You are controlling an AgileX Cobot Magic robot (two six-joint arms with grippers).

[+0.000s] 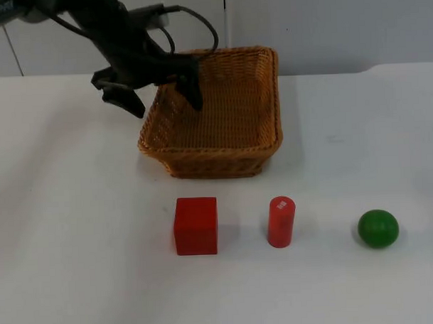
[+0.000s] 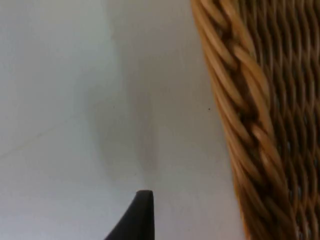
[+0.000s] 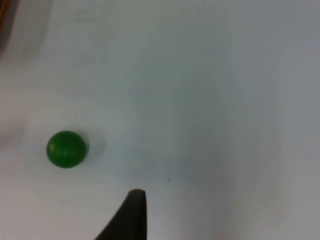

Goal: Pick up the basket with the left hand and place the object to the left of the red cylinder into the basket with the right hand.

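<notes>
Basket [image 1: 225, 112] sits on the table [image 1: 64, 267]; your left tool [image 1: 168, 100] is spread astride its left rim, one finger inside, one outside. Red cube [image 1: 196, 225] lies left of the red cylinder [image 1: 280, 221].

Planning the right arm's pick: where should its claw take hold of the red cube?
Grip the red cube from above, across two opposite flat side faces. It sits flat, its sides are parallel, and it stands apart from the red cylinder, likely leaving room for both fingers.
</notes>
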